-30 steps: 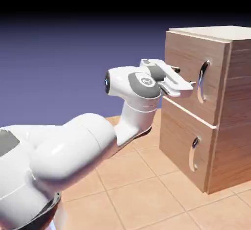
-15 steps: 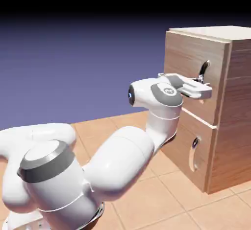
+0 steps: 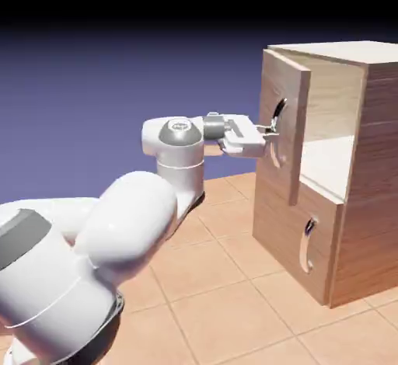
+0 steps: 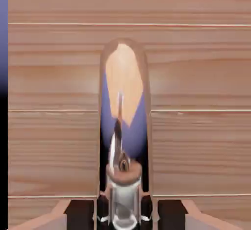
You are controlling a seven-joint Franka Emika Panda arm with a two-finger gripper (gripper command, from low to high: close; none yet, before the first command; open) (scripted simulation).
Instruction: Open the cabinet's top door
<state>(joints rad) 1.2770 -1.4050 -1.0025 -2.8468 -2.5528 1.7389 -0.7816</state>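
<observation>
We note that both views show the hand [image 4: 122, 214] clenched on the silver handle [image 4: 121, 126], while the exterior view shows the cabinet [image 3: 373, 161] at right, its wood-grain top door [image 3: 281, 126] swung partly ajar, pale interior [image 3: 330, 154] exposed.

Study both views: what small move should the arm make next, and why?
Probably keep pulling the same way, grip unchanged. The gripper is shut on the silver handle of the top door, which stands only partly swung out from the cabinet, showing its pale interior.
</observation>
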